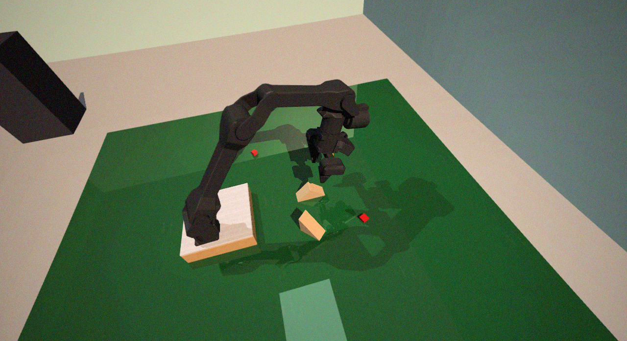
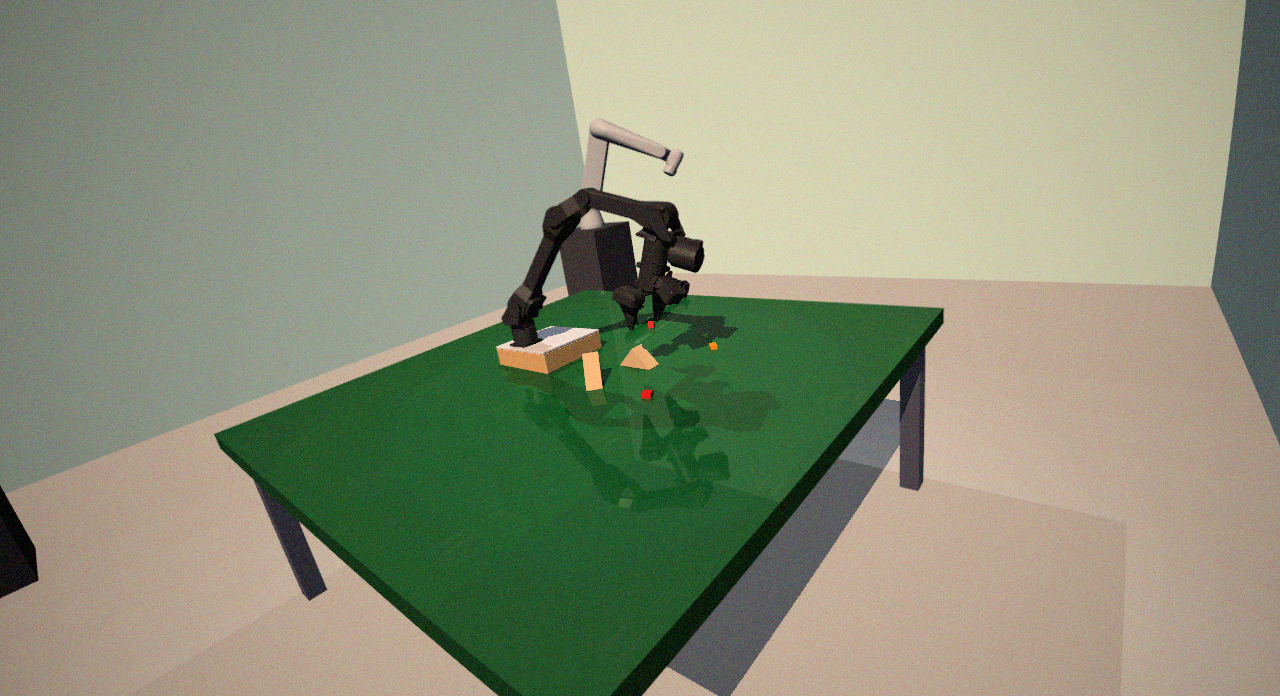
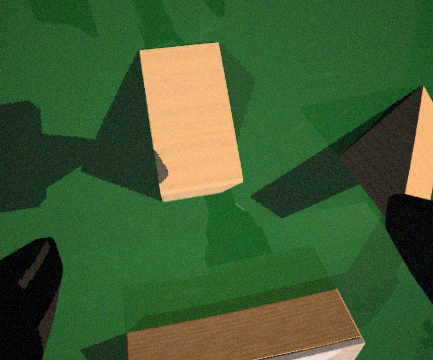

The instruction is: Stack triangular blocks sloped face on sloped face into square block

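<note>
The arm [image 1: 302, 95] [image 2: 537, 262], matt black and thick-jointed, stood on the board [image 1: 232, 203] [image 2: 572, 344] [image 3: 241, 320], a straight-edged slab with a whitish, faintly grained top and tan wooden sides. Under it spread the table [image 1: 131, 295] [image 2: 402, 477] [image 3: 126, 240], green, smooth and glossy enough to mirror the arm.

Left to right in the top view, past the board's far right corner came the back cube [image 1: 254, 152] [image 2: 651, 325], small, red and crisp.

To the right of the board lay two wedges of smooth, pale wood. The back wedge [image 1: 310, 192] [image 2: 639, 358] [image 3: 191, 120] showed a triangular end in the exterior view and a grained rectangular face in the wrist view. The front wedge [image 1: 311, 225] [image 2: 591, 370] [image 3: 425, 145] turned a shaded triangular end towards the board. They lay apart, a strip of green between them and another between them and the board.

The gripper [image 1: 319, 170] [image 2: 644, 323] [image 3: 227, 232] hung above the table, fingers spread wide around nothing, its dark tips tapered.

Farther from the board sat the orange block [image 1: 333, 154] [image 2: 713, 345], mostly hidden in the top view, and the front cube [image 1: 363, 218] [image 2: 646, 394], red, apart from both wedges.
</note>
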Motion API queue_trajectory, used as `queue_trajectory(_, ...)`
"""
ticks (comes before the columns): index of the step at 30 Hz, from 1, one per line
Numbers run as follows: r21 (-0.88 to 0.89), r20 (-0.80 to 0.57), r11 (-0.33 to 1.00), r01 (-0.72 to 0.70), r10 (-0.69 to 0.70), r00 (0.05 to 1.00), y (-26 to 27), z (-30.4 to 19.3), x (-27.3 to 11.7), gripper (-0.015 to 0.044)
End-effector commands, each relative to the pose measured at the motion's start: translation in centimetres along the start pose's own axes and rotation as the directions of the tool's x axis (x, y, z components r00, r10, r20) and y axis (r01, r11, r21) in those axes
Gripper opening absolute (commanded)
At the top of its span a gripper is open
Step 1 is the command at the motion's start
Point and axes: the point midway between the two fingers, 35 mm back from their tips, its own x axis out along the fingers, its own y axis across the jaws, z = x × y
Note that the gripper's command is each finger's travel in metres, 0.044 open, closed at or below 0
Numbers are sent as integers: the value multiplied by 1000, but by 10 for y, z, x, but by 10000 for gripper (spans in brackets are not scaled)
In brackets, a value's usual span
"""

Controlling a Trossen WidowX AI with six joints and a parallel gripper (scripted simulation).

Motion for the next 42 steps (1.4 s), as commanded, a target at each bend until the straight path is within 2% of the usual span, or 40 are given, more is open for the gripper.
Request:
queue_trajectory(1, 13, -9, 1000, -17, 17, 1000, 2, 0, 4, 440)
queue_trajectory(14, -1, -86, 996, -91, 91, 992, 3, 0, 93, 440)
queue_trajectory(26, -1, -89, 995, -95, 95, 991, 4, -1, 98, 440)
queue_trajectory(37, 4, -90, 996, -89, 89, 992, 3, -1, 97, 151)
queue_trajectory(42, 4, -90, 996, -89, 89, 992, 3, -1, 97, 118)
